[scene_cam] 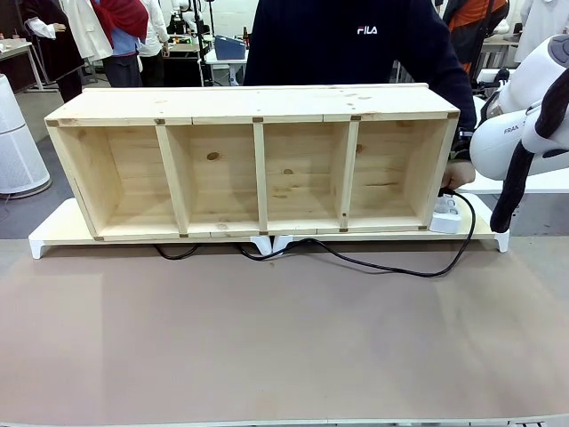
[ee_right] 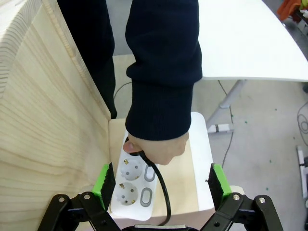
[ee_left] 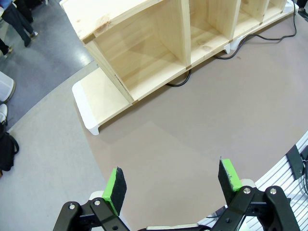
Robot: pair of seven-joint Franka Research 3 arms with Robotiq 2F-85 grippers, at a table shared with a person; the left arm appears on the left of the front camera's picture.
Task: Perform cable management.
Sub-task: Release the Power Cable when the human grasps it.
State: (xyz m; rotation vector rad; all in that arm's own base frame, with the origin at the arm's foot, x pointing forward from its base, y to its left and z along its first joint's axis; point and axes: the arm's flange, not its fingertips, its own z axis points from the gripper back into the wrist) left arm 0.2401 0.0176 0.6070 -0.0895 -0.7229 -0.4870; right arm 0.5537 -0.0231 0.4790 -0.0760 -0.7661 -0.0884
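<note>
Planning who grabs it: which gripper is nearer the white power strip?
Right. The right gripper hangs open directly above the power strip, where a person's hand rests. The left gripper hovers open over the mat, far away.

We count one wooden shelf unit [scene_cam: 253, 160], divided into four open compartments by three upright partitions. Two light-wood riser boards with white ends lie beneath it. We count one black cable [scene_cam: 373, 263] and one white power strip [ee_right: 135, 185], on which two sockets and two switches are visible. One person's hand [ee_right: 159, 147] is at the strip. Two grippers are counted: the left gripper [ee_left: 173, 185] and the right gripper [ee_right: 161, 185], each with two green pads.
</note>
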